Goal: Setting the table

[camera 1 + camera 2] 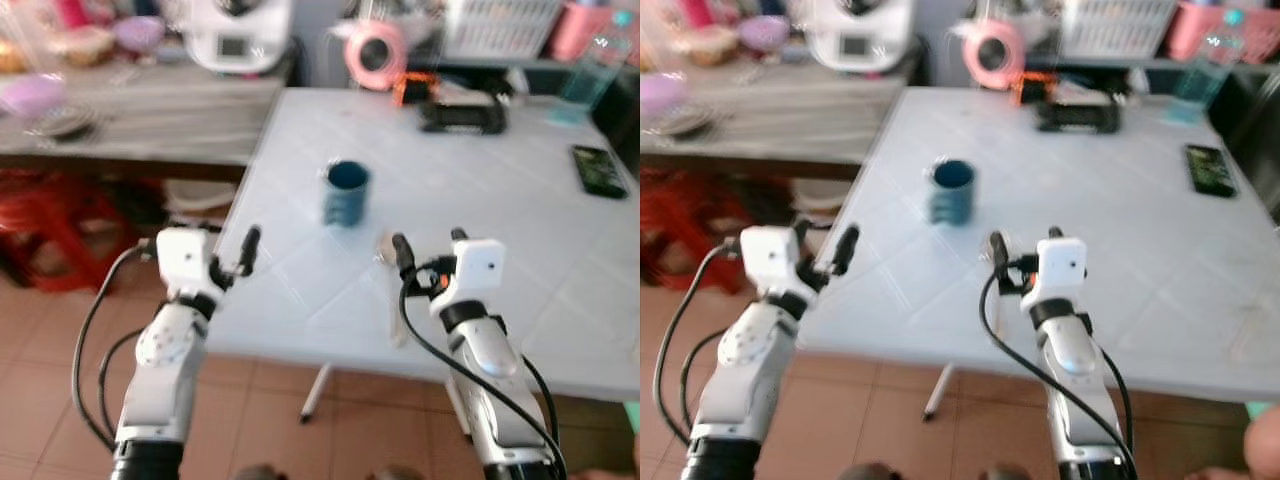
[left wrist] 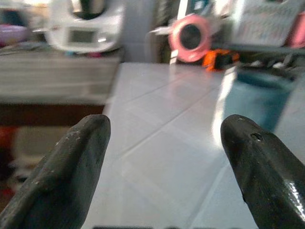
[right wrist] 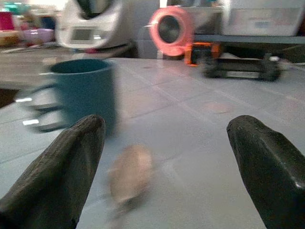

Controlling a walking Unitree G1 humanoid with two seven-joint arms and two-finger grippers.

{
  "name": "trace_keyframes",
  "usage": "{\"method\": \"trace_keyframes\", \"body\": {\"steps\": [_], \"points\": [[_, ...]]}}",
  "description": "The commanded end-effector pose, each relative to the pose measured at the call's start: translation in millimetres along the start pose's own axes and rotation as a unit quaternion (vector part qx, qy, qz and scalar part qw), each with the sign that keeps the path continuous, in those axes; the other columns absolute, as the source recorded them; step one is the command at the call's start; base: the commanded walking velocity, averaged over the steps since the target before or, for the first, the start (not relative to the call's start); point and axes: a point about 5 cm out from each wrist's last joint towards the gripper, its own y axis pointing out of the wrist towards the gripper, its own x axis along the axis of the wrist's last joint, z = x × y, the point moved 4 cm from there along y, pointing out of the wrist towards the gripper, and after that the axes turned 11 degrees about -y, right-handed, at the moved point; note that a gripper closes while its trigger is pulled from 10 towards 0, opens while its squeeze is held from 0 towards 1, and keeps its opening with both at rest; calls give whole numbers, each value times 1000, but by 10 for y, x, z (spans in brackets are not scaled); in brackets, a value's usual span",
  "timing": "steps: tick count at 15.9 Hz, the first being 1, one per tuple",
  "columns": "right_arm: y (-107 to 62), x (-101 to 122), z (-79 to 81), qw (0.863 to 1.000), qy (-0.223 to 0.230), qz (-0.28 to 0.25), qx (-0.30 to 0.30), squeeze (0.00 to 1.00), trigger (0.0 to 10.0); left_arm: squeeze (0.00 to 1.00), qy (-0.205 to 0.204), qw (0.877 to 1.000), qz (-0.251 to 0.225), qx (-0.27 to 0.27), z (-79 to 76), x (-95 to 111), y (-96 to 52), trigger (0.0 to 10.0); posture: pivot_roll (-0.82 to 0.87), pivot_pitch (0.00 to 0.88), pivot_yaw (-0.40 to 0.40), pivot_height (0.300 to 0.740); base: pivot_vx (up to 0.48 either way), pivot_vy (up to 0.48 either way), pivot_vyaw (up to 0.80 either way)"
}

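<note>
The spoon (image 1: 392, 290) lies lengthwise just before the right claw (image 1: 428, 245), fingers spread wide. The left claw (image 1: 232, 250), also spread, sits left of centre.

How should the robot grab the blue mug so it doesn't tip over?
Probably around the body of the blue mug, low down, coming in level from the robot's side of the table. The mug stands upright with its mouth open at the top, and its handle seems to point to the robot's left, so the round wall facing the open right gripper is bare. The spoon lies before it.
</note>
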Motion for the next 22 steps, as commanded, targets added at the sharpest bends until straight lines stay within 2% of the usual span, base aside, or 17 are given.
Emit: {"method": "trace_keyframes", "body": {"steps": [1,8,11,12,13,14,16,19,20,22], "points": [[9,-37,-66,1000,-2,10,-9,0,10000,0,4,1000,0,-1,-44,10,22,10000,-12,0,38,740,0,0,0],[33,-142,41,999,0,46,6,0,10000,0,17,999,27,-24,-1,-54,-45,10000,-7,0,46,740,0,0,0],[33,-194,153,996,43,77,8,0,10000,0,19,997,46,-52,-32,-84,-88,10000,1,8,43,740,0,0,0],[23,-203,159,996,45,83,6,0,10000,0,19,997,48,-55,-33,-84,-93,10000,4,9,41,740,0,0,0],[-26,-240,204,992,65,104,6,0,10000,0,20,997,50,-58,-19,-75,-103,10000,5,13,40,740,0,0,0],[-70,-273,206,991,65,117,4,0,10000,0,20,997,52,-59,-14,-77,-109,10000,5,13,40,740,0,0,0],[-80,-336,255,987,71,142,23,0,10000,0,17,996,58,-63,-22,-91,-107,10000,0,11,43,740,0,0,0],[-52,-421,458,975,81,187,86,0,10000,0,17,995,58,-78,-94,-82,-84,10000,7,7,42,740,0,0,0],[-52,-421,458,975,81,187,86,0,10000,0,17,995,58,-78,-94,-82,-84,10000,7,7,42,740,0,0,0],[-78,-370,601,965,95,208,127,0,10000,0,18,995,63,-77,-73,-89,-99,10000,10,3,38,740,0,0,0]]}}
